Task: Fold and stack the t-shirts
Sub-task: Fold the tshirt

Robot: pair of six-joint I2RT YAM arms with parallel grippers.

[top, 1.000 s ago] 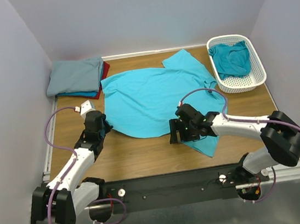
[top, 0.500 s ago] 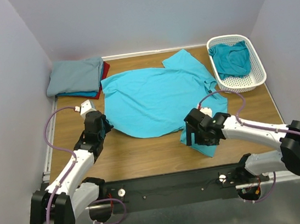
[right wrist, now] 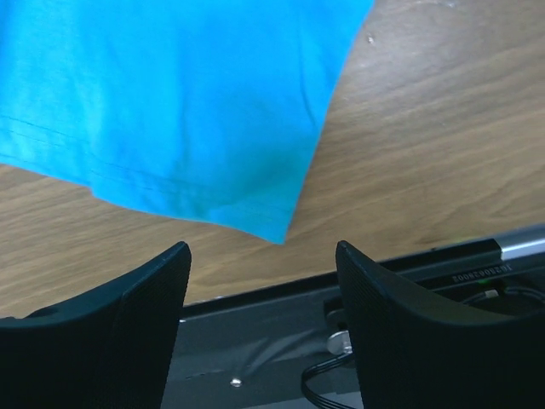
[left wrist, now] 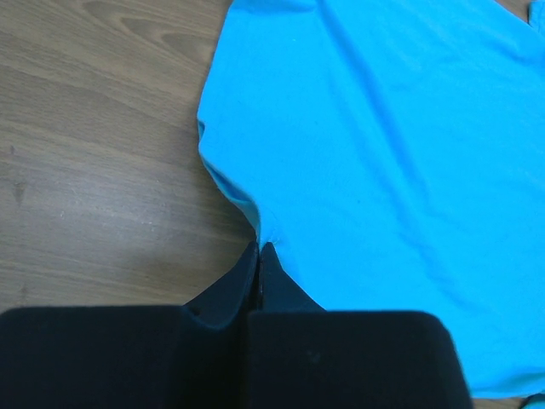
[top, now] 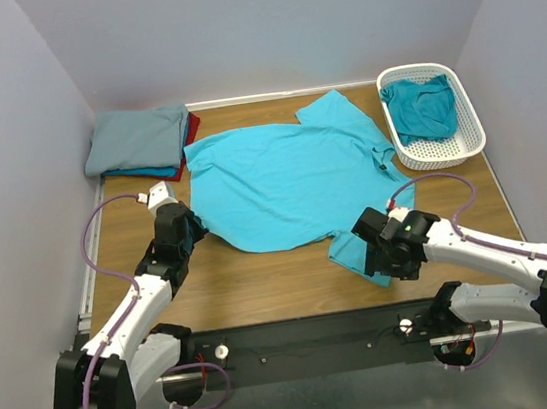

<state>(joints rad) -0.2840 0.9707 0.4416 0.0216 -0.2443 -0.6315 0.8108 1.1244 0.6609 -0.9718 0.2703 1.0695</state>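
Note:
A bright turquoise t-shirt (top: pixel 285 178) lies spread flat in the middle of the table. My left gripper (top: pixel 189 234) is at its near left hem. In the left wrist view its jaws (left wrist: pixel 260 249) are shut, with the puckered hem (left wrist: pixel 255 223) pinched at their tips. My right gripper (top: pixel 384 263) hovers over the shirt's near right corner (top: pixel 353 253) and points toward the table's front edge. In the right wrist view it (right wrist: pixel 264 256) stands open. The cloth corner (right wrist: pixel 277 228) lies just beyond the gap, and nothing is between the fingers (right wrist: pixel 140 298).
Folded t-shirts are stacked at the back left, a grey-blue one (top: pixel 139 136) on top of red (top: pixel 190 133) and blue. A white lattice basket (top: pixel 467 144) at the back right holds a teal t-shirt (top: pixel 422 109). The black front rail (right wrist: pixel 409 264) runs close under my right gripper.
My right arm has swung right and toward the front edge, from the shirt's near hem to its near right corner, jaws open throughout. The left arm has stayed put.

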